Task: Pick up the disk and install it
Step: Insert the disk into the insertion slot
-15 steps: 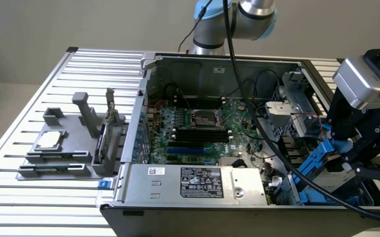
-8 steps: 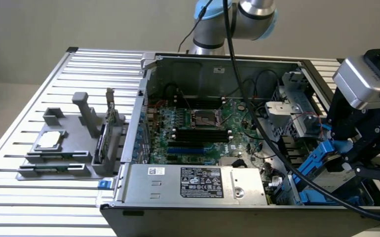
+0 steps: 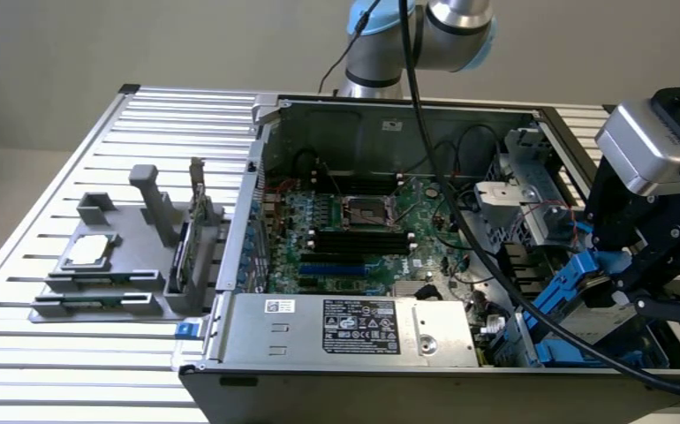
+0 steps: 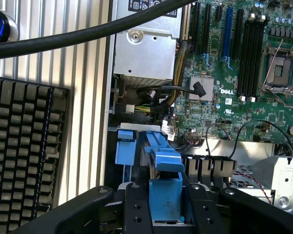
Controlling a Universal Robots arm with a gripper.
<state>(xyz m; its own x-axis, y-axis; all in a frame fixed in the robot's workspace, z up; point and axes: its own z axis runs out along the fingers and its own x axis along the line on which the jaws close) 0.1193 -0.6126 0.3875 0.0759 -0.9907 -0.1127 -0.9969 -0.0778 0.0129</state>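
Disk (image 4: 166, 195) sits clamped between 2 black fingers (image 4: 136, 210).

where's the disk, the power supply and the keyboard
disk (image 4: 166, 195), wrist view, on its blue rail end
power supply (image 3: 358, 325), exterior view, on its black label
keyboard (image 4: 24, 146), wrist view, middle of the keys

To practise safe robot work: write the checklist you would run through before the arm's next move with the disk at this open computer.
1. Black gripper closed on the blue-railed silver-grey metal disk: ok.
2. Disk at the open grey metal computer case's end on the exterior view's right: ok.
3. Disk fully seated in its bay: cannot tell.
4. Thick black cable clear of the disk: cannot tell.
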